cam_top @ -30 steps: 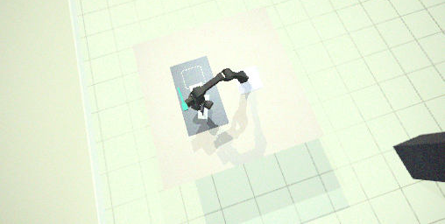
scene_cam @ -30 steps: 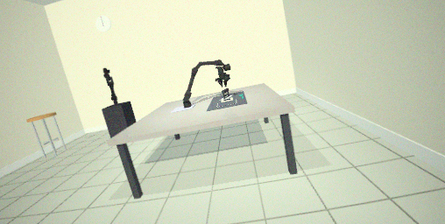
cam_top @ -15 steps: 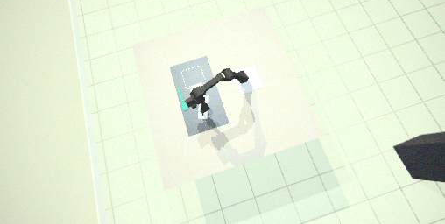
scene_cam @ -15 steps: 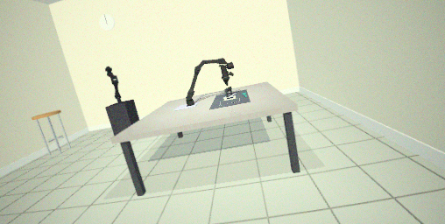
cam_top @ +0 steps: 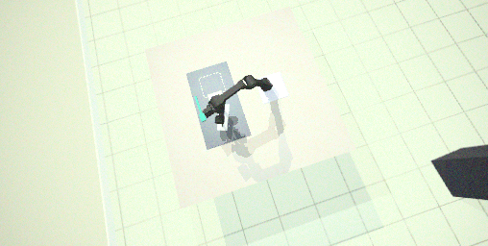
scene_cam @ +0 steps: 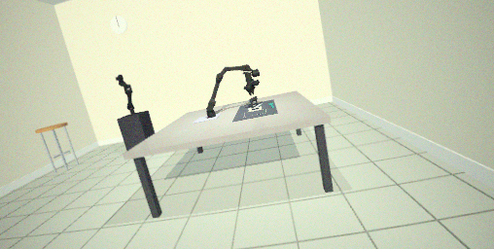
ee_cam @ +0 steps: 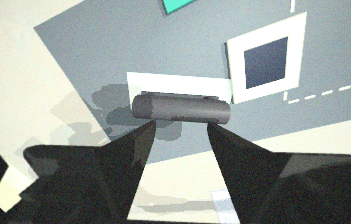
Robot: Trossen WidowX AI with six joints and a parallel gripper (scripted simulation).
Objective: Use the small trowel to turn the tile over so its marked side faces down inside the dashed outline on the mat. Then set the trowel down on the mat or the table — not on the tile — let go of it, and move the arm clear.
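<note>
The small trowel, a white flat plate with a dark grey cylindrical handle, (ee_cam: 138, 82) (cam_top: 221, 127) lies on the grey mat (ee_cam: 91, 60) (cam_top: 195, 74) (scene_cam: 240, 117). My gripper (ee_cam: 181, 124) (scene_cam: 252, 93) is open above the trowel; in the wrist view its fingertips stand near the handle, which runs crosswise from one to the other, not gripped. The tile (ee_cam: 297, 55) (scene_cam: 254, 109) has its dark marked square up. It lies beside the trowel's plate end and overlaps one side of the dashed outline (ee_cam: 327, 92). The arm partly hides tile and trowel in the top view.
A teal flat tool (cam_top: 202, 117) (scene_cam: 271, 105) (ee_cam: 176, 4) lies on the mat near its outer long edge. The arm's base stands on a white plate (cam_top: 280, 91) on the pale table (cam_top: 168, 67) (scene_cam: 180, 133). A black pedestal (scene_cam: 133, 128) stands beyond the table.
</note>
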